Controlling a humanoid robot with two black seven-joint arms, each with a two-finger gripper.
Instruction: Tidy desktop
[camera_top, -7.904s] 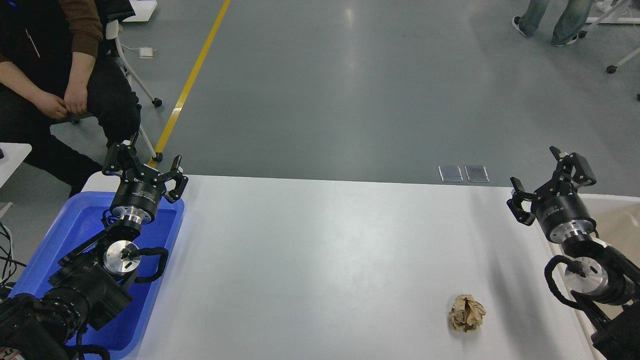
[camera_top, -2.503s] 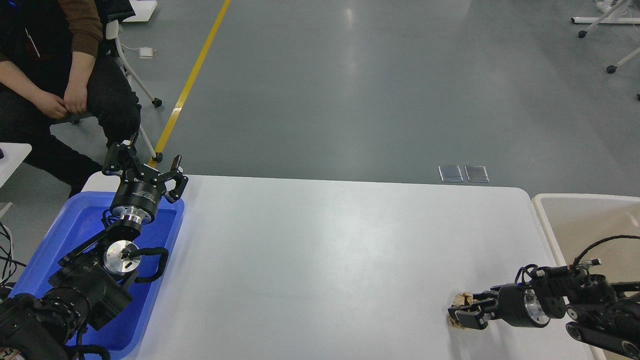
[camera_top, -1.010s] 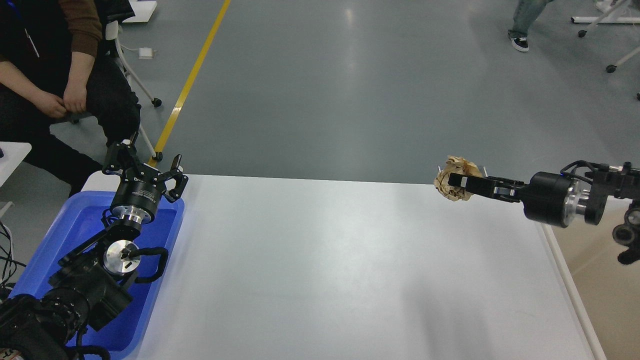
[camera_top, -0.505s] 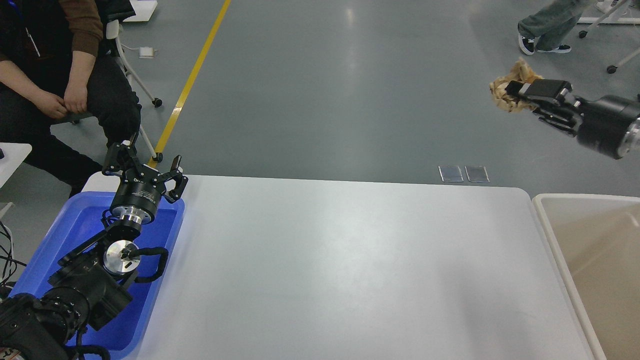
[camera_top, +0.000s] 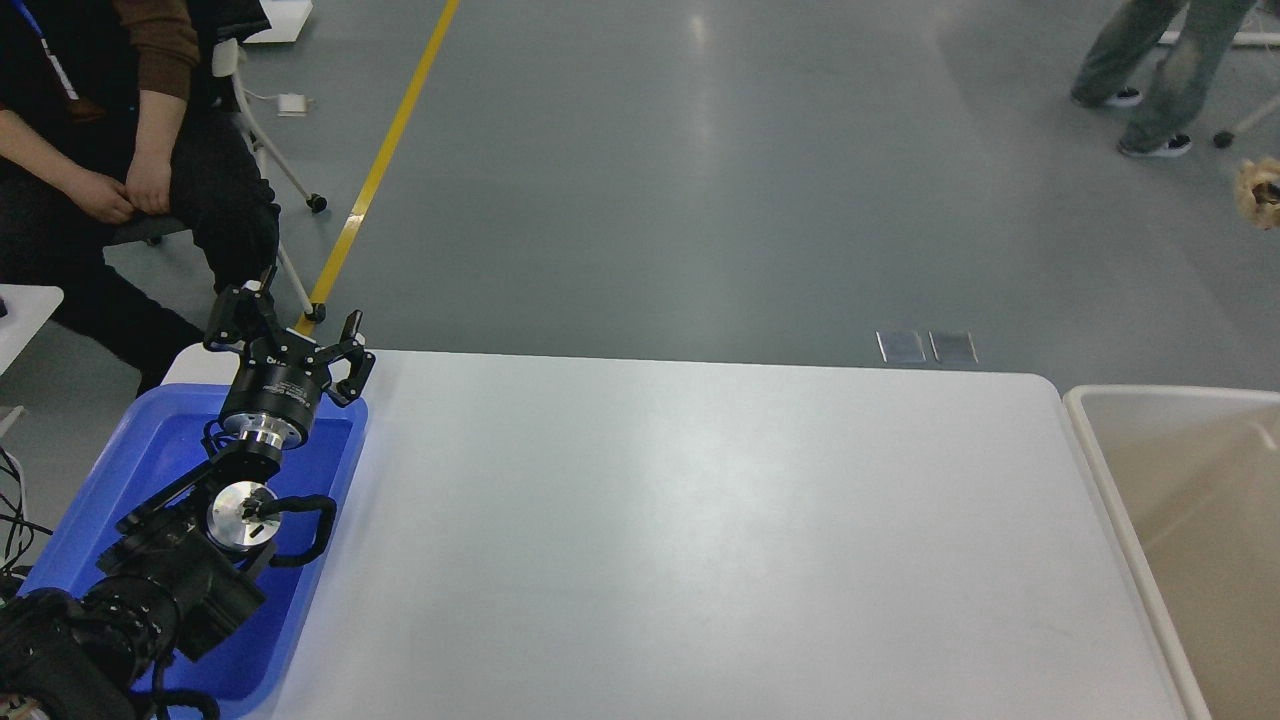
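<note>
Overhead, crumpled tan paper wad (camera_top: 1259, 190); glossy white desktop (camera_top: 680, 540).

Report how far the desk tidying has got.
Done: the desktop shows no litter on its white surface. In hand: a crumpled paper ball is up at the frame's right edge, its holder out of view. Left: dropping it, likely in the beige tub. The left gripper is open over the blue tray.

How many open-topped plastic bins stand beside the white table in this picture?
2. The blue plastic tray sits at the left end of the white rectangular desktop, under the left gripper. The beige plastic tub stands at the right end, partly cut off.
</note>
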